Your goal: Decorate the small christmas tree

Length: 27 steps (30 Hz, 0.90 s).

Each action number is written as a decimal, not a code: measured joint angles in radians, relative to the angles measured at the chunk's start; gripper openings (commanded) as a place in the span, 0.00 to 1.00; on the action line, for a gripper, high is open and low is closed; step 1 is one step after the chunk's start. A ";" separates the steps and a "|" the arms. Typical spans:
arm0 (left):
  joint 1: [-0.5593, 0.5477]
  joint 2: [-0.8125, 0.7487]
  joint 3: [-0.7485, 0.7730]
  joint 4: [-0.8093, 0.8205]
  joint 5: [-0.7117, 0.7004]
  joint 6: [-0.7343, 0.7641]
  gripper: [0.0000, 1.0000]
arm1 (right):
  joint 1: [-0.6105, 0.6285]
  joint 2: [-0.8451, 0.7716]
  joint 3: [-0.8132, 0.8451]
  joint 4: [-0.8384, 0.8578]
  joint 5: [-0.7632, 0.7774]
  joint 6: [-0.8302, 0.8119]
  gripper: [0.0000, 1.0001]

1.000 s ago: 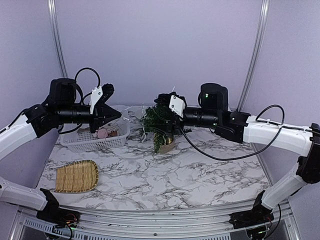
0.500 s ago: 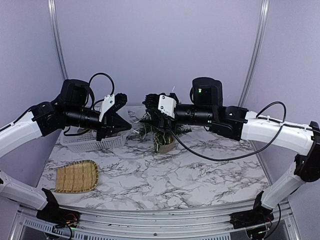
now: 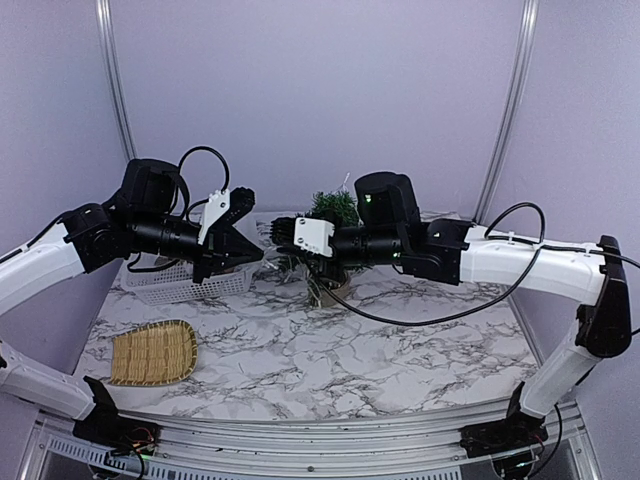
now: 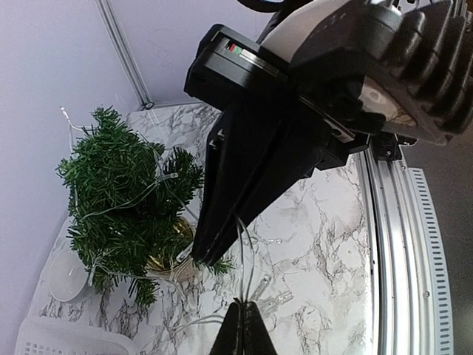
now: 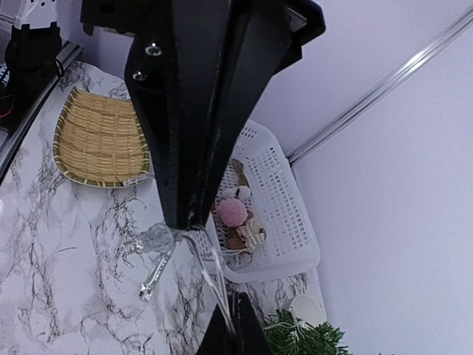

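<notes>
Behind right arm (image 3: 470, 255), small christmas tree (image 3: 333, 207) half-hidden, light string (image 5: 154, 242) faint

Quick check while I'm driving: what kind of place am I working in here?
Most likely a lab robot cell, not a home: plain lilac walls with metal frame posts, a marble-print table, and staged props on it, a small christmas tree and a plastic basket.

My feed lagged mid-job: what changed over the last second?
The right pincer swung left, away from the small christmas tree, to meet the left pincer, and closed on the light string. The left pincer first moved right from over the white basket, staying shut on the string. Basket and woven tray unchanged.
</notes>
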 measured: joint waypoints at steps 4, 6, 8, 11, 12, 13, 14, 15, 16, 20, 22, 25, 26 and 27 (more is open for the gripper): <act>0.005 -0.012 -0.022 0.037 -0.043 -0.019 0.28 | 0.002 -0.009 -0.002 0.025 0.009 0.012 0.00; 0.017 -0.048 -0.077 0.087 -0.059 -0.049 0.39 | 0.002 -0.031 -0.015 0.052 0.016 0.020 0.00; 0.036 -0.100 -0.150 0.137 -0.068 -0.082 0.47 | 0.002 -0.058 -0.029 0.072 0.023 0.029 0.00; 0.058 -0.175 -0.246 0.200 -0.076 -0.130 0.57 | 0.001 -0.093 -0.035 0.106 0.035 0.037 0.00; 0.059 -0.189 -0.266 0.221 -0.079 -0.145 0.59 | 0.001 -0.098 -0.035 0.114 0.037 0.039 0.00; 0.058 -0.196 -0.281 0.243 -0.080 -0.157 0.60 | -0.002 -0.104 -0.035 0.124 0.039 0.040 0.00; 0.058 -0.198 -0.292 0.262 -0.082 -0.167 0.60 | -0.003 -0.108 -0.035 0.131 0.039 0.042 0.00; 0.058 -0.195 -0.300 0.282 -0.083 -0.178 0.61 | -0.003 -0.109 -0.035 0.136 0.040 0.044 0.00; 0.058 -0.189 -0.305 0.298 -0.085 -0.185 0.61 | -0.003 -0.111 -0.036 0.141 0.040 0.047 0.00; 0.058 -0.154 -0.306 0.363 -0.091 -0.206 0.58 | -0.006 -0.113 -0.045 0.151 0.040 0.056 0.00; 0.058 -0.135 -0.304 0.385 -0.099 -0.211 0.45 | -0.006 -0.113 -0.050 0.153 0.040 0.058 0.00; 0.058 -0.109 -0.296 0.406 -0.115 -0.208 0.12 | -0.008 -0.115 -0.056 0.154 0.040 0.060 0.00; 0.058 -0.102 -0.294 0.411 -0.122 -0.208 0.05 | -0.008 -0.117 -0.059 0.155 0.041 0.062 0.00; 0.058 -0.099 -0.294 0.415 -0.129 -0.206 0.00 | -0.009 -0.119 -0.062 0.157 0.041 0.065 0.00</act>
